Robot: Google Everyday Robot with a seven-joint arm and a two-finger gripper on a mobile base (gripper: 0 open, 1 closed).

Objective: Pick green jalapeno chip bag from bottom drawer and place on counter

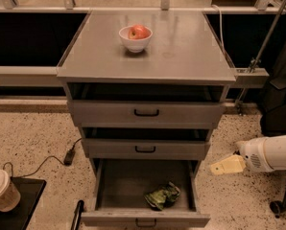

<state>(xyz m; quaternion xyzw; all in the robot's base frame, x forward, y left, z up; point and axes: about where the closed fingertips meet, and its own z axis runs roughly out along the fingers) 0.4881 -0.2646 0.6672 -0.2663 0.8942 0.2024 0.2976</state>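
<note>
The green jalapeno chip bag (162, 195) lies crumpled on the floor of the bottom drawer (115, 186), toward its front right. The drawer is pulled out and open. My gripper (228, 165) is a pale cream piece at the end of the white arm (272, 153). It hangs to the right of the cabinet, beside the bottom drawer's right wall, above and right of the bag and apart from it. It holds nothing. The counter (181, 47) is the flat grey cabinet top.
A white bowl (135, 41) with a red apple (139, 31) stands on the counter's far middle. Two shallower drawers sit slightly open above. A paper cup (1, 189) on a black tray is at lower left. A cable (68, 155) lies on the floor.
</note>
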